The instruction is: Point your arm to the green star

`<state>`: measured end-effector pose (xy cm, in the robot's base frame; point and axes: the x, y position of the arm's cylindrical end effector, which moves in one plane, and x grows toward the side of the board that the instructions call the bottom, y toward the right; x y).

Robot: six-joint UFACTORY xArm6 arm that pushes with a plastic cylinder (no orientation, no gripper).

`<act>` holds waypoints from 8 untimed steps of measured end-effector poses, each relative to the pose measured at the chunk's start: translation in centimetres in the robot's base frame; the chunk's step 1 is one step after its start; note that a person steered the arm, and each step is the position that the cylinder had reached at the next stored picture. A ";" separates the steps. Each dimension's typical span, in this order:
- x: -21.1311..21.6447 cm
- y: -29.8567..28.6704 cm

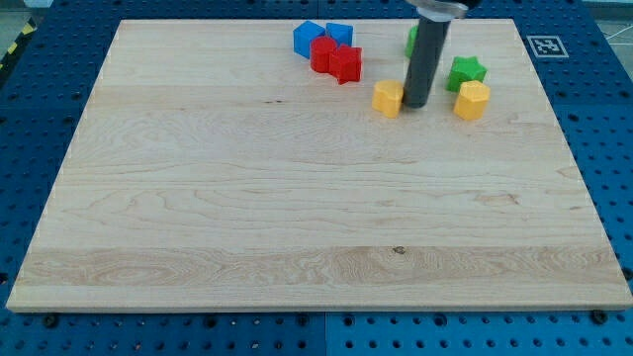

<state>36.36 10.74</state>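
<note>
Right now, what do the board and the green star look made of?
Board: pale wood, matte, visible grain lines and a small knot. Green star: probably plastic or painted wood, with uniform bright colour and a smooth look. My tip sits to its left, beside a yellow block.

No readable text, numbers or brand names anywhere in the camera view. The only sign is a small square black-and-white fiducial marker (544,45), printed on a white patch on the blue surface just outside the far right corner of the pale wooden board (297,218). It sits to the view's right of my tip (416,105) and toward the view's top, well apart from it. Its pattern carries no legible characters. The coloured blocks bear no labels.
</note>
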 end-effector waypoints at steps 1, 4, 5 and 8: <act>0.3 -3.0; 0.7 0.2; 0.5 1.1; -2.4 0.2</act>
<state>33.96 10.90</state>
